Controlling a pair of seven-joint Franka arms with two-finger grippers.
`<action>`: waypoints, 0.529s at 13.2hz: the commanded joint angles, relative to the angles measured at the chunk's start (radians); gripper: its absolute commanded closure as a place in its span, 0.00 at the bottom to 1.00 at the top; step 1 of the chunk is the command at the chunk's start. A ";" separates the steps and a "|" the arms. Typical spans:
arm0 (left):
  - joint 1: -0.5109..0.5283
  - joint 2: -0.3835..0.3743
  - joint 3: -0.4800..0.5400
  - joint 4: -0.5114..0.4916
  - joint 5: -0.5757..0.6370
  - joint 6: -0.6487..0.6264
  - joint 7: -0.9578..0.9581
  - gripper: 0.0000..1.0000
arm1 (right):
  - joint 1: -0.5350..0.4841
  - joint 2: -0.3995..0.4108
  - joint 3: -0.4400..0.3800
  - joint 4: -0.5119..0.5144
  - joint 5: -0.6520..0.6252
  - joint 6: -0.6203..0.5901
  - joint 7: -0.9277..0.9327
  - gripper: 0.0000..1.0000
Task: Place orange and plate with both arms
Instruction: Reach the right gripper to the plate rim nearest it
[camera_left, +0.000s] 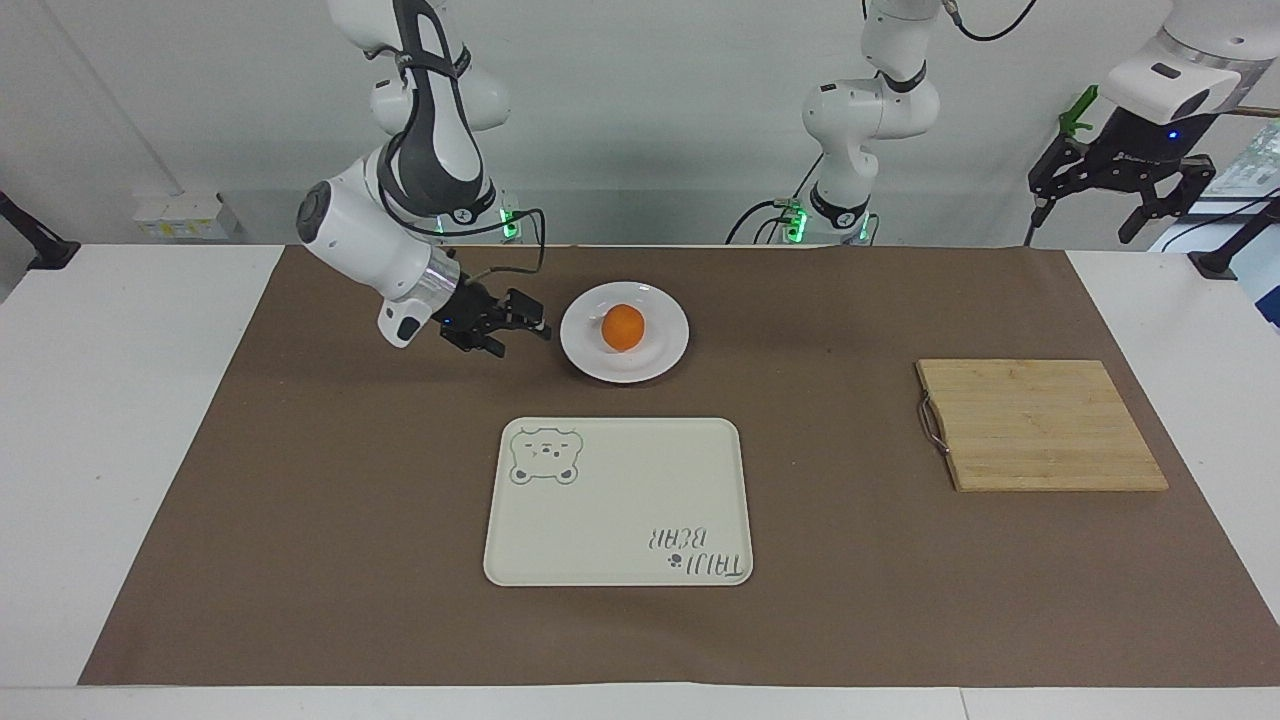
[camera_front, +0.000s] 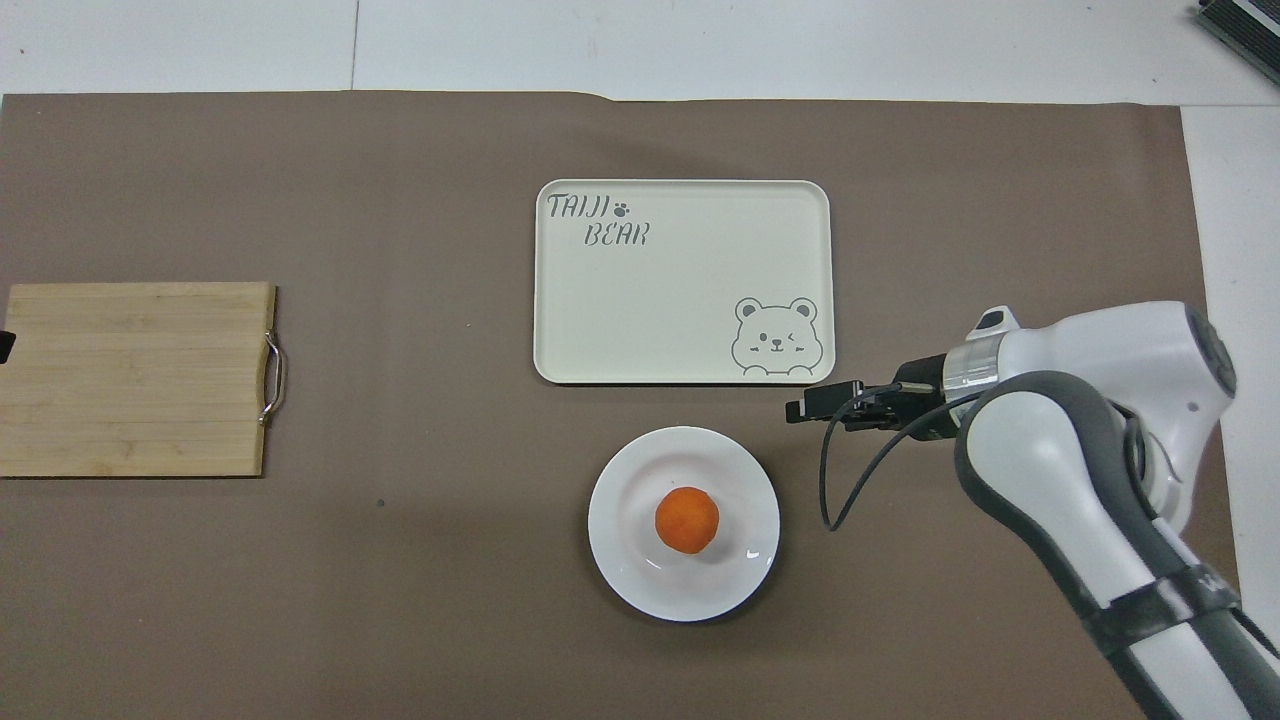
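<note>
The orange (camera_left: 623, 327) lies in the middle of the white plate (camera_left: 583, 345), which sits on the brown mat near the robots. In the overhead view the orange (camera_front: 687, 520) and the plate (camera_front: 620, 565) show the same. My right gripper (camera_left: 520, 336) is open and empty, low over the mat beside the plate toward the right arm's end, a short gap from the rim. It also shows in the overhead view (camera_front: 810, 410). My left gripper (camera_left: 1085, 222) is open and empty, raised high at the left arm's end, where that arm waits.
A cream rectangular tray (camera_left: 620, 500) with a bear drawing lies just farther from the robots than the plate; it also shows in the overhead view (camera_front: 680, 290). A wooden cutting board (camera_left: 1040, 425) with a metal handle lies toward the left arm's end.
</note>
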 joint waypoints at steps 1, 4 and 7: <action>0.001 -0.019 -0.002 -0.018 0.008 -0.008 0.008 0.00 | 0.023 -0.002 -0.002 -0.073 0.081 0.046 -0.060 0.00; 0.001 -0.019 -0.002 -0.018 0.008 -0.009 0.007 0.00 | 0.045 0.019 -0.002 -0.169 0.278 0.084 -0.227 0.00; 0.001 -0.019 -0.002 -0.018 0.008 -0.008 0.007 0.00 | 0.077 0.040 -0.004 -0.205 0.360 0.115 -0.289 0.00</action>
